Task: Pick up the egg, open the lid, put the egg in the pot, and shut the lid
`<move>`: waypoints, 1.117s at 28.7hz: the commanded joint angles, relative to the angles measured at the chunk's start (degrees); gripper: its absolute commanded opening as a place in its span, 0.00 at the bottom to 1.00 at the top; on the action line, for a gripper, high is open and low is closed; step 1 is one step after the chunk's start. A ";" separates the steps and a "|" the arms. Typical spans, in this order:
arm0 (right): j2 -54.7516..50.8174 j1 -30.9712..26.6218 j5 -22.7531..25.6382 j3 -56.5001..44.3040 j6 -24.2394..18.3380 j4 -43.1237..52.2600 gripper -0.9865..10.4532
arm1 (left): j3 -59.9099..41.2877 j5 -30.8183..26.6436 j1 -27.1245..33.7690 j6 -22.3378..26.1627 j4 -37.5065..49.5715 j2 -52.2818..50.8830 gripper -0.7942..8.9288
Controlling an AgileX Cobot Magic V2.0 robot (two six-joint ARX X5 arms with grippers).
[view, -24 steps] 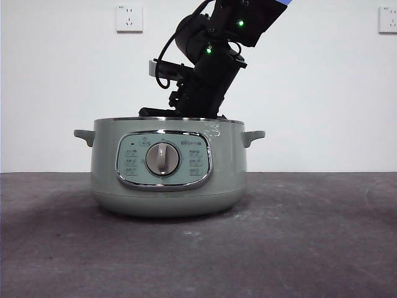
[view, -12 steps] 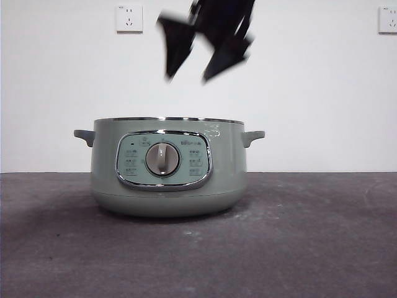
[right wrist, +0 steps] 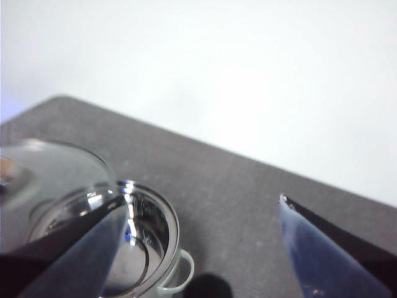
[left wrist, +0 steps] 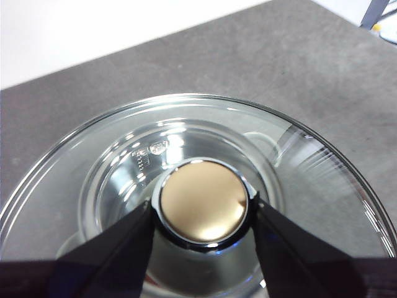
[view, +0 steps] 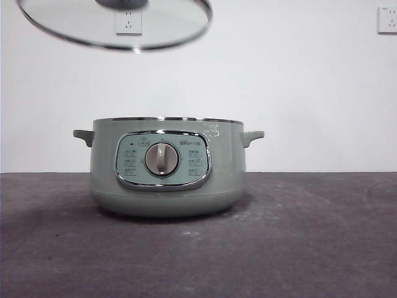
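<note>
Glass and steel hang high above the scene: the lid (view: 115, 23) is lifted well clear of the pot (view: 167, 167), tilted a little, its shiny rim reaching toward the top left of the front view, above and to one side of the pot's open mouth. The left gripper (left wrist: 203, 217) holds it, its two black fingers (left wrist: 111, 248) closed on either side of the round knob (left wrist: 203, 202), which looks pale gold in the wrist view's light. Through the dome of the lid that view shows the grey tabletop (left wrist: 260, 68) below. The pale sage-green pot stands on the tabletop well away from its far edge and the white wall (view: 298, 74), with its chrome-framed control panel (view: 162, 160) and grey dial (view: 161, 159) facing the front edge and a small handle at each side. Its steel rim is uncovered. The right gripper (right wrist: 198, 248) is up in the air with its fingers spread wide and nothing between them; its view looks down on the pot's open steel interior (right wrist: 139, 242), with the lid's edge (right wrist: 56, 180) held partly over it. The egg cannot be made out in any view; the part of the pot's inside that shows is too blurred to tell whether it lies there
</note>
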 commanded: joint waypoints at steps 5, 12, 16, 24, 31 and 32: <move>-7.43 -0.02 0.00 0.00 0.72 -2.01 0.44 | 0.39 0.26 -0.37 1.16 8.11 8.35 0.07; -11.06 -0.02 0.02 0.00 0.70 -5.03 0.44 | 0.39 0.22 -0.98 1.16 13.40 15.17 0.07; -11.32 -0.02 0.02 0.00 0.70 -6.47 0.44 | 0.39 0.15 -1.57 1.11 15.30 17.77 0.07; -10.88 0.00 -0.02 0.00 0.70 -7.82 0.44 | 0.39 -0.24 -2.14 1.07 15.67 21.03 0.07; -10.91 0.00 -0.07 0.00 0.68 -8.96 0.44 | 0.39 -1.92 -2.12 1.14 15.63 21.77 0.07; -10.91 0.00 -0.07 0.00 0.68 -9.11 0.44 | 0.39 -2.08 -2.12 1.14 15.63 21.77 0.07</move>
